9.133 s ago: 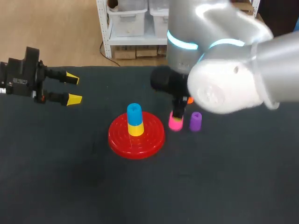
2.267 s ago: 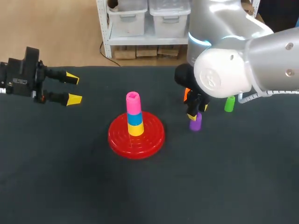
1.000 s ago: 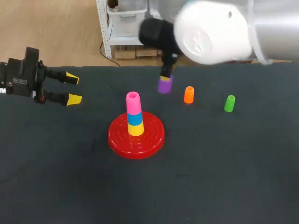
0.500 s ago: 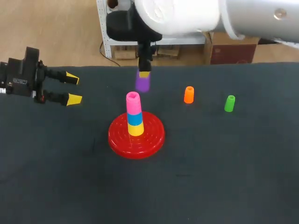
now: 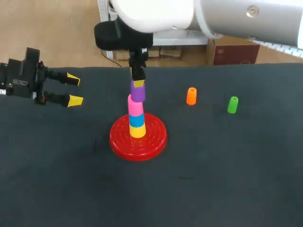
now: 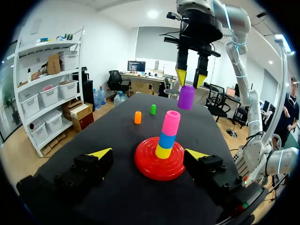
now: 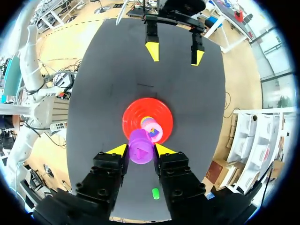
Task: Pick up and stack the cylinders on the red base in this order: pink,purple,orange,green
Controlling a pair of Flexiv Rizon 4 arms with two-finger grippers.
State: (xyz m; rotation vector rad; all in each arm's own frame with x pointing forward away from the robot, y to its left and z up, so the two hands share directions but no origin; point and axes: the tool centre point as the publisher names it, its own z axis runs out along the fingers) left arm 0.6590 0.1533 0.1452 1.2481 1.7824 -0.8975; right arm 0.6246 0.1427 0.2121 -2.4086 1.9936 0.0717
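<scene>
Right gripper (image 5: 138, 84): both fingers clamped on the purple cylinder (image 5: 138, 93), held upright just over the pink cylinder (image 5: 135, 106) and a little off its centre in the right wrist view. Touching or not, I cannot tell. Pink tops blue cylinder (image 5: 137, 120) and yellow cylinder (image 5: 138, 132) on the red base (image 5: 152, 140). Left gripper (image 5: 73, 90): wide open, holding nothing, well apart from the base. Orange cylinder (image 5: 191, 96) and green cylinder (image 5: 232, 104) stand upright, apart, on the dark matte table (image 5: 213, 165)

place: lab (robotics) | signs: robot arm (image 5: 246, 19); black work table (image 5: 227, 179)
</scene>
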